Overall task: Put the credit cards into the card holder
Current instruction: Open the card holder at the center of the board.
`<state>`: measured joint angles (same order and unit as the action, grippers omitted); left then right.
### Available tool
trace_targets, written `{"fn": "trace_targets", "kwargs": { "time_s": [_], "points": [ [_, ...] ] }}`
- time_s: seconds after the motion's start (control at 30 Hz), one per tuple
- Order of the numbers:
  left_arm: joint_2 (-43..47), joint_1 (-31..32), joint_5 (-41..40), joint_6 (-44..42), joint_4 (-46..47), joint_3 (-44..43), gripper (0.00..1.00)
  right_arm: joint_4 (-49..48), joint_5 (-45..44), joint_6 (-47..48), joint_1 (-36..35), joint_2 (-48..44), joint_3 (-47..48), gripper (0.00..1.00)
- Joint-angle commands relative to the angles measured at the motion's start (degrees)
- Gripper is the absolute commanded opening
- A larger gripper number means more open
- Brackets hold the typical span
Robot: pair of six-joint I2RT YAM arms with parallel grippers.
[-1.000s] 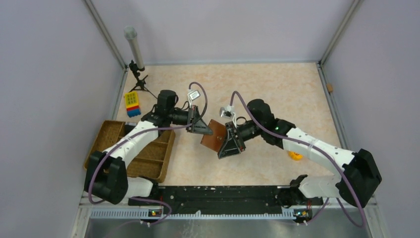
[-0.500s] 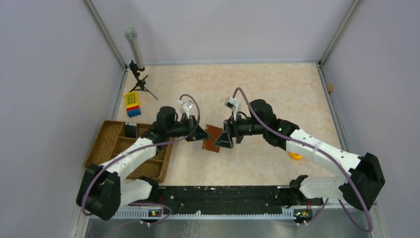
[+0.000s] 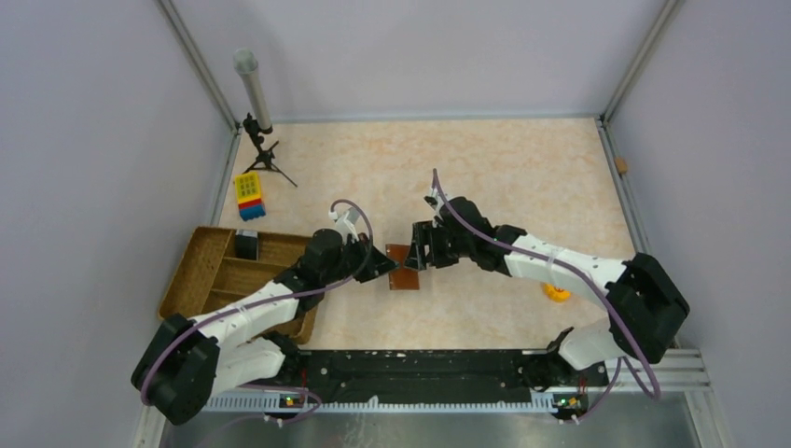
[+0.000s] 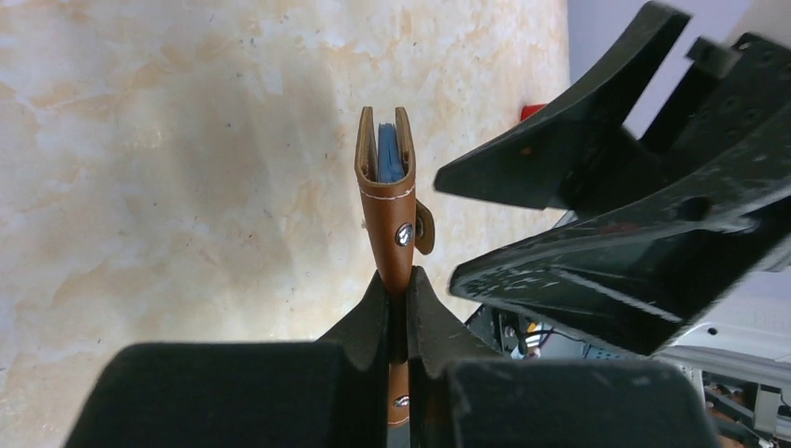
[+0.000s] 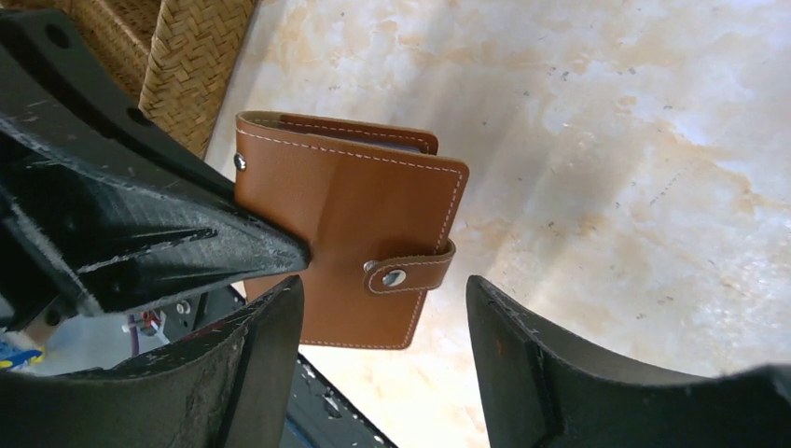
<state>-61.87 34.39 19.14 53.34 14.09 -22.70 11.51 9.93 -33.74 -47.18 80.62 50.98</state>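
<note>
we see left fingers [image 4: 371, 313] pressed together on card holder [image 4: 387, 201], pinching one edge, holder held on edge over surface [image 4: 187, 140] near its middle. blue credit cards [image 4: 389, 154] tucked between its leaves; strap [image 5: 406, 271] folded over but not snapped. right fingers [image 5: 266, 336] spread wide, flanking holder's strap edge, apart from it. woven tray [image 5: 196, 56] beyond left fingers.

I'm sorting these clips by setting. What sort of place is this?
Likely a robot test cell in a lab: two white-and-black robot arms bolted to a black rail, plain grey walls boxing in a beige marbled tabletop.
</note>
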Motion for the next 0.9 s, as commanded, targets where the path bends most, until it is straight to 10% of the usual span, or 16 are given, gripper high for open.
{"fn": "trace_targets", "kwargs": {
  "time_s": [0.0,0.6,0.8,0.87],
  "points": [
    [0.0,0.8,-2.8,2.3,6.2,0.1,0.0,-5.1,0.3,-2.5,-1.7,2.9,-0.4,0.62],
    [-0.4,1.3,-3.5,3.4,6.4,1.5,0.0,-0.6,-15.6,-3.7,-2.6,5.2,-0.9,0.31],
    [-2.3,1.3,-4.2,3.7,5.8,1.8,0.0,-1.3,-14.7,-3.4,-2.6,3.4,-1.8,0.0],
    [-3.9,1.3,-4.7,3.2,3.6,1.1,0.16,-0.4,-14.7,-3.1,-2.6,2.1,-1.8,0.0]
  ]
}}
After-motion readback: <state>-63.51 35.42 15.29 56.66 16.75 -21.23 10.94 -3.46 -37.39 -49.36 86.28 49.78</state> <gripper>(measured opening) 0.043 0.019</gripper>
